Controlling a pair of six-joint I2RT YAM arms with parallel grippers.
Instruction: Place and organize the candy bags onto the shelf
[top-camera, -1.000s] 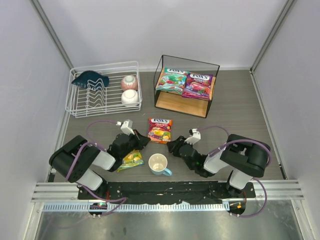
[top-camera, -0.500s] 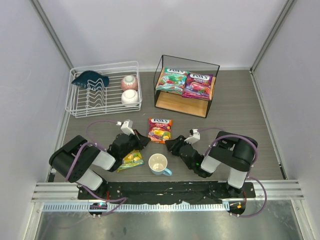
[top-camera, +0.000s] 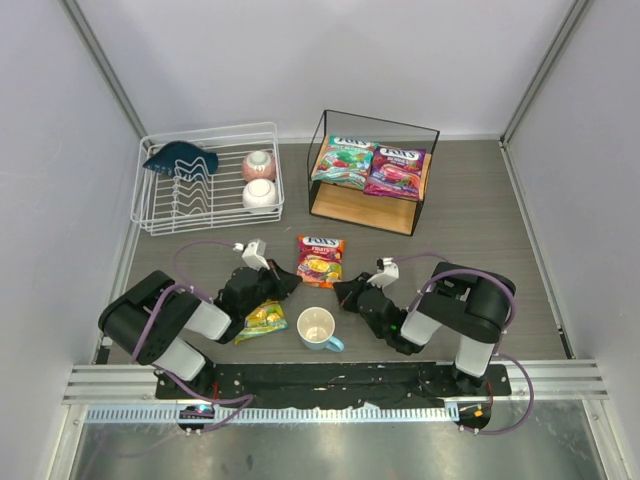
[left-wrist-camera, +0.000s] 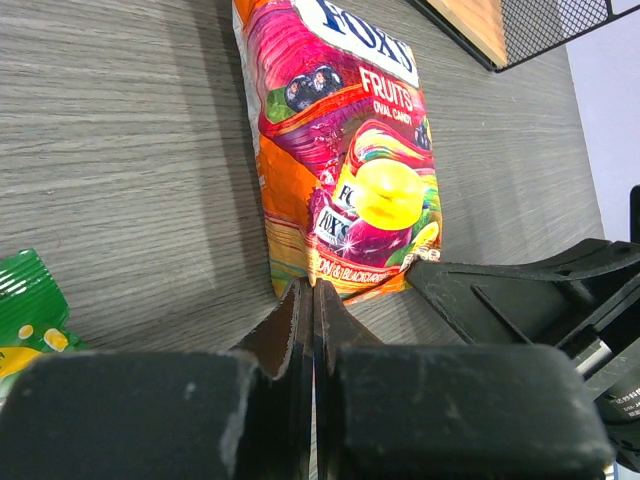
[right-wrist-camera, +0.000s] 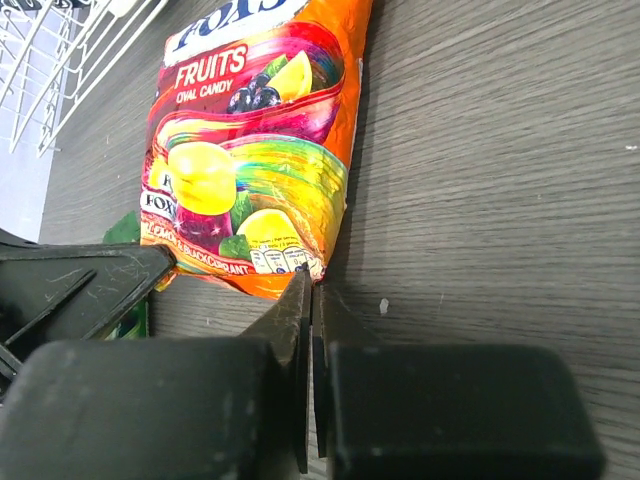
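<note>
Near the table's (top-camera: 480, 200) middle, your orange-red bag (top-camera: 320, 260) lies flat. Your left gripper (left-wrist-camera: 308, 290) and right gripper (right-wrist-camera: 308, 280) each have jaws pressed together at its near edge. Teal-green bag (top-camera: 343, 160) and purple bag (top-camera: 397, 170) lie on the shelf (top-camera: 360, 208) by the far edge.

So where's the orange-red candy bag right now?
Top view: the orange-red candy bag lies flat near the middle of the table, in front of the shelf and just beyond the mug, with the yellow-green bag to its near left.
</note>
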